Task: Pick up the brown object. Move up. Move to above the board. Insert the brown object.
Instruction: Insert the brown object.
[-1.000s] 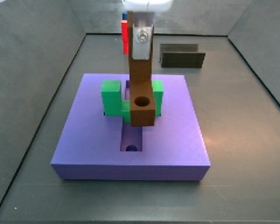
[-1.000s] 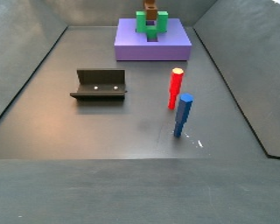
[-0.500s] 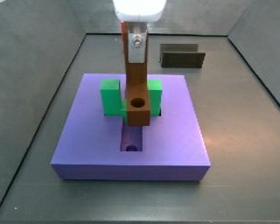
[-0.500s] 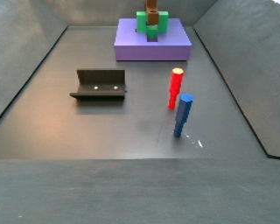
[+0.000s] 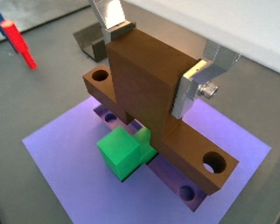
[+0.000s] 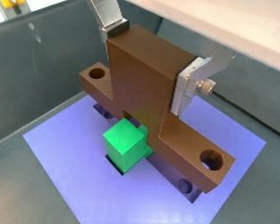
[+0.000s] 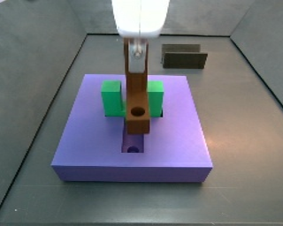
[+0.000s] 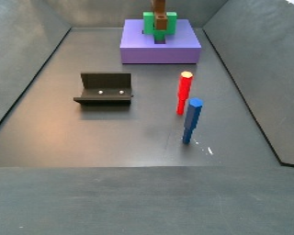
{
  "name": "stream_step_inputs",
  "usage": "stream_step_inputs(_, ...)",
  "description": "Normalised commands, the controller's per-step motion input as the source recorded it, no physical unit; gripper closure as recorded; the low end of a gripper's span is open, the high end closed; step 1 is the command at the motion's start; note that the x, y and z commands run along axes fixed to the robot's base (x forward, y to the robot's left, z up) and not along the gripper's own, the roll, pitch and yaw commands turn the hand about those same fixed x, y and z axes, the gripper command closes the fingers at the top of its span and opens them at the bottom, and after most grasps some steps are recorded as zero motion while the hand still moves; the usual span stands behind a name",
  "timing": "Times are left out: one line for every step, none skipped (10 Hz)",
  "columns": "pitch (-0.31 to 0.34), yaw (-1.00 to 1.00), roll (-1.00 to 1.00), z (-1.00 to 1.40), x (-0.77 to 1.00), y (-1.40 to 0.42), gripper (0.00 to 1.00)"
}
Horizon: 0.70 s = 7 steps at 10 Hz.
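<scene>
Above the board (image 7: 168, 132), we saw the gripper (image 5: 161, 61) pinching the brown object (image 7: 137, 88) by its top. It stood upright, its low end down in the green bracket (image 7: 112, 97) over the groove.

Looks like a robot test cell: bare grey floor (image 8: 137, 138) boxed in by plain grey walls (image 8: 27, 46), a fixture (image 8: 103, 89) near its middle, the gripper (image 7: 134, 48) above the board (image 7: 79, 146).
</scene>
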Motion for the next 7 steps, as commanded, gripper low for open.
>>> stream_step_inputs(0.000,0.00,-0.08,-0.34,0.03,0.00,1.00)
stream_step_inputs(-0.150,0.00,-0.16,-0.22,-0.40,0.13,1.00)
stream_step_inputs(-0.073,0.01,-0.10,-0.14,-0.04,0.03,1.00)
stream_step_inputs(-0.001,0.01,-0.06,-0.22,0.00,0.00,1.00)
stream_step_inputs(0.001,-0.05,-0.01,-0.21,0.15,-0.04,1.00)
stream_step_inputs(0.067,-0.15,0.00,-0.26,0.34,-0.05,1.00)
stream_step_inputs(0.021,-0.07,0.00,-0.38,0.14,0.00,1.00)
